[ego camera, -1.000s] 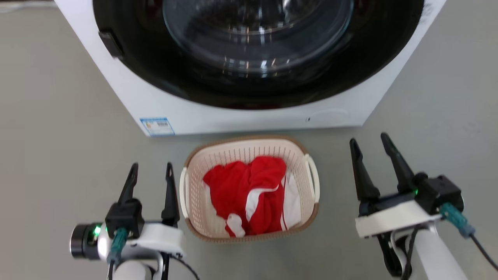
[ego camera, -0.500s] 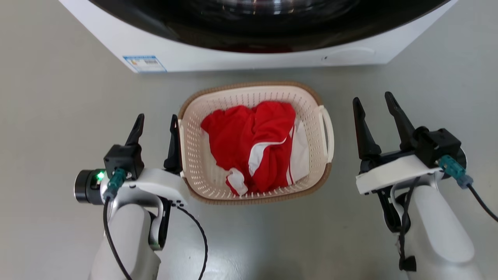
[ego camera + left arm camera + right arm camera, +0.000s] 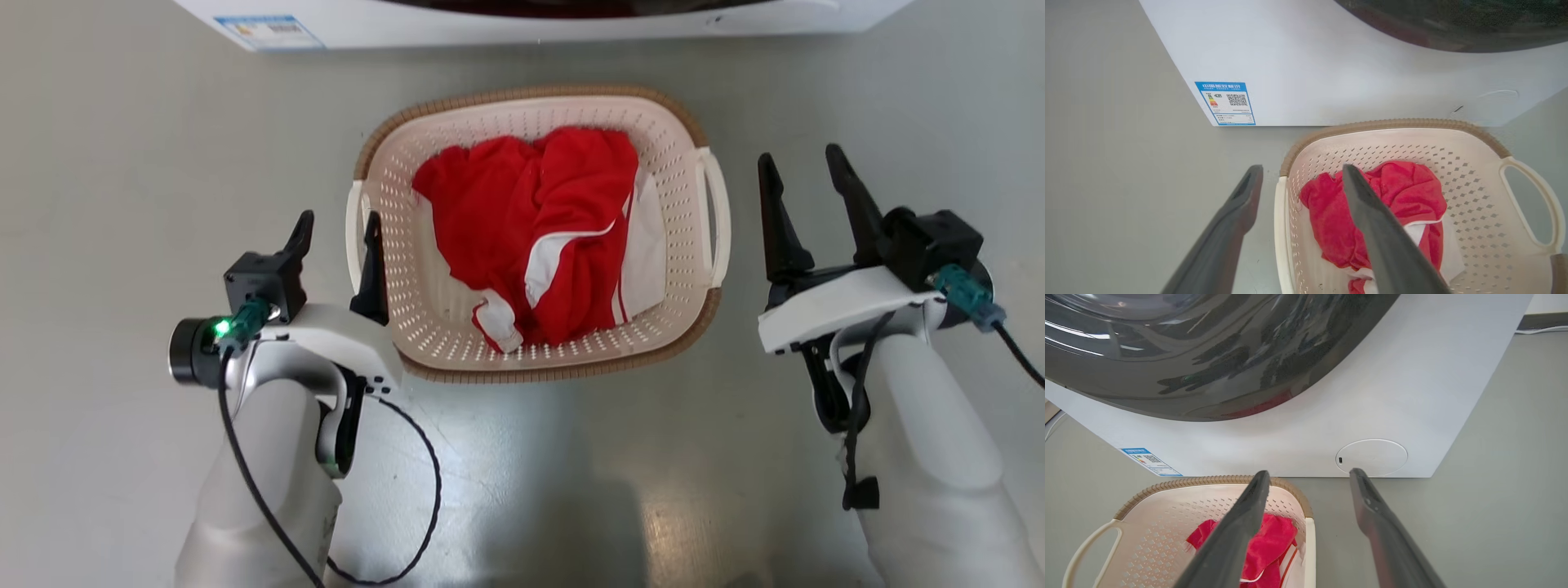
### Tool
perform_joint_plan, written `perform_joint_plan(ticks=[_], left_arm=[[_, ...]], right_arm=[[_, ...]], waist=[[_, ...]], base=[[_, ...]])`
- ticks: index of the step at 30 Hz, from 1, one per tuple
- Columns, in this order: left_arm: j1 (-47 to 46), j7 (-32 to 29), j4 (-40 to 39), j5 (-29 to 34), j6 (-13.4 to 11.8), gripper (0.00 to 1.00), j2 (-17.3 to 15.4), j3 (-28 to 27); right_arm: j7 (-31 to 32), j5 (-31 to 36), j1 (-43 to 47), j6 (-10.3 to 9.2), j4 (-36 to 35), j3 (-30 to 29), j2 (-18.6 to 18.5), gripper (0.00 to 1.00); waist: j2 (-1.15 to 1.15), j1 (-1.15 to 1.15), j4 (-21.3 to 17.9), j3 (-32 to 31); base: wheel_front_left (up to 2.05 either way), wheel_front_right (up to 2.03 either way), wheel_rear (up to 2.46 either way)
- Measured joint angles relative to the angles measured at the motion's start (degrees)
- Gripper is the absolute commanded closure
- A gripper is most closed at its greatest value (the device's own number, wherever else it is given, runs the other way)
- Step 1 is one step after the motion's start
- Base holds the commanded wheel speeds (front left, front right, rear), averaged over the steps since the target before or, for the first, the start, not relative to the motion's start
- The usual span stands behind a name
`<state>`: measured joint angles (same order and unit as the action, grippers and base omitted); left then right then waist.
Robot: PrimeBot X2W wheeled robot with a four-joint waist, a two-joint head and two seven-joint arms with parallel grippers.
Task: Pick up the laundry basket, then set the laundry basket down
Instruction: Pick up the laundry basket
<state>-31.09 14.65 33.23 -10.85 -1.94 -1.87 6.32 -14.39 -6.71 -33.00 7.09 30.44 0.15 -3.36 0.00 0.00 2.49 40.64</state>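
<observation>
The laundry basket (image 3: 535, 95) sits on the floor just in front of the washing machine, cream with a brown rim, holding a red and white garment (image 3: 539, 220). My left gripper (image 3: 339, 227) is open and straddles the basket's left white handle (image 3: 352, 237); in the left wrist view the gripper (image 3: 1301, 171) has one finger outside the wall (image 3: 1412, 151) and one over the garment. My right gripper (image 3: 800, 157) is open, just right of the right handle (image 3: 718, 216) and apart from it. In the right wrist view that gripper (image 3: 1308, 473) hangs above the basket's edge (image 3: 1310, 543).
The white washing machine (image 3: 522, 24) with its dark round door (image 3: 1188, 355) stands close behind the basket. A blue label (image 3: 1224, 102) is on its lower front corner. Grey floor (image 3: 122, 163) spreads to both sides and in front.
The head camera has tilted down, so the machine slid up out of the picture. My left gripper has closed in until its fingers straddle the left handle. The right gripper has come nearer the right handle.
</observation>
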Motion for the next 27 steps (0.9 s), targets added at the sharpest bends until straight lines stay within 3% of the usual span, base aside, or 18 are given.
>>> perform_joint_plan(ticks=[10,27], left_arm=[[-5.19,-0.01,7.33,-2.52,-0.09,0.0,0.09,1.71],[-8.29,0.0,12.84,-3.49,-1.11,0.0,0.21,1.92]], right_arm=[[0.0,-0.03,-3.72,0.0,2.79,0.66,-0.15,0.0],[0.0,-0.45,-7.31,0.03,8.36,3.59,-0.36,0.0]], waist=[[0.0,0.0,0.57,5.46],[0.0,0.0,0.9,9.81]], base=[[0.0,0.0,0.0],[0.0,0.0,0.0]])
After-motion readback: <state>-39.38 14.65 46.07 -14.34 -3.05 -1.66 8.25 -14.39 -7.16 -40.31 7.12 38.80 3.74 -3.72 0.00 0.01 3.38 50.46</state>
